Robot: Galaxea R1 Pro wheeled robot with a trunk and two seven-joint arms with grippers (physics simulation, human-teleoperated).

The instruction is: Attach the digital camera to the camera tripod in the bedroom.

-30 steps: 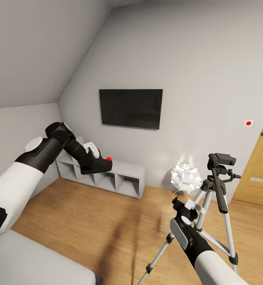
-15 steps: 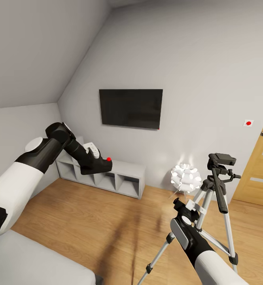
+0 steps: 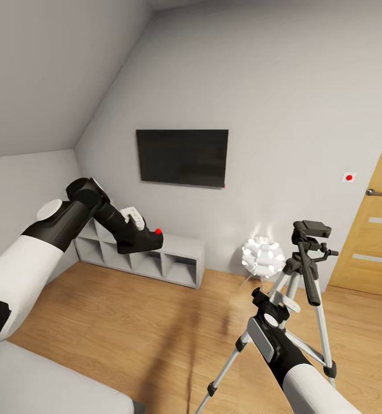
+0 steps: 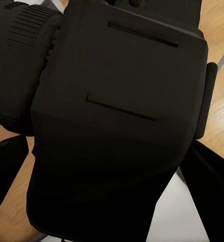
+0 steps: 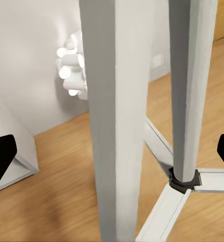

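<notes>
Since the earlier head view the whole picture has shifted: the TV, shelf unit, lamp and tripod all sit further left and the door shows more, so the camera has turned, not the things. Both arms hold the same place in the picture.

Bedroom: grey walls and sloped ceiling, light wood floor [image 3: 156, 322]. A white bed [image 3: 35, 379] corner lies at the near left of the tripod.

Oak door [image 3: 371, 241]: to the right of the tripod, shut, with a small red-dotted wall switch [image 3: 348, 177] beside it.

Black TV [image 3: 182, 157]: wall-mounted, up and left of the tripod.

Grey shelf unit [image 3: 156, 261]: low, against the wall under the TV, left of the tripod.

Camera tripod [image 3: 305, 270]: stands on the floor right of centre, legs spread, black head bare on top, pan handle hanging down. In the right wrist view two silver legs [image 5: 112, 121] rise close before the lens.

White ball-cluster lamp [image 3: 262, 257]: lit, just left of the tripod, behind it.

Left gripper [image 3: 138, 240]: raised well left of the tripod, before the shelf unit; its jaws pinch the digital camera [image 3: 147, 240], red button [image 3: 157, 231] up. The left wrist view shows the camera body [image 4: 117, 126] between the dark fingers [image 4: 6, 166].

Right gripper [image 3: 263, 300]: close beside the tripod's legs below the head; jaws spread, the fingertips [image 5: 1, 156] wide apart with the legs between, not touching.
</notes>
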